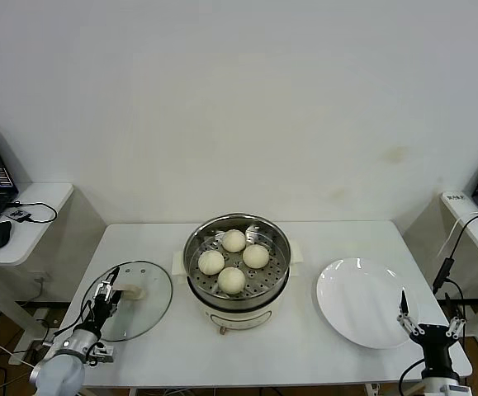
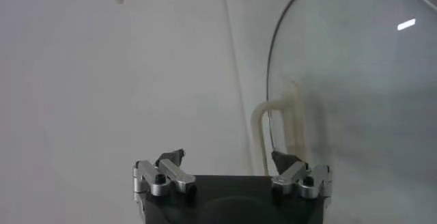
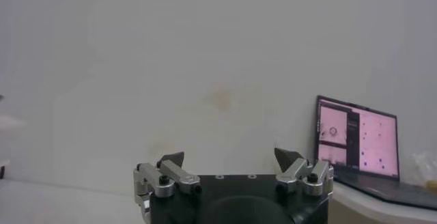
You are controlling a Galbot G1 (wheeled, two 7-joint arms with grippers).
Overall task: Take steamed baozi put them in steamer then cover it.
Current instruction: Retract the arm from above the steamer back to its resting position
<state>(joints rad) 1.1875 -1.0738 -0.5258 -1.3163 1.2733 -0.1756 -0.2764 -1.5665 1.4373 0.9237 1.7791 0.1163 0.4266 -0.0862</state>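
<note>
Nearest of all are the two grippers at the front edge of the white table point(image 1: 139, 239). The left gripper point(image 1: 106, 289) hangs low over the near-left part of the tabletop with its fingers spread wide and holding nothing; it sits right at the edge of the cover point(image 1: 131, 312), the clear glass lid lying flat on the table, and its fingertips point toward the lid's cream handle point(image 1: 133, 291). In the left wrist view the same lid point(image 2: 355, 95) fills one side and the handle point(image 2: 263, 133) stands just ahead of one open finger, though I cannot tell whether it touches. The right gripper point(image 1: 427, 328) waits at the near-right corner, jaws also wide and empty, just beside the rim of a flat white plate point(image 1: 362, 301). In the middle of the table sits the steamer point(image 1: 237, 268), uncovered, with the four steamed baozi point(image 1: 234, 261) clustered on its perforated tray. The lid lies just left of the steamer. A laptop point(image 3: 355, 140) stands on a side table to the right.
</note>
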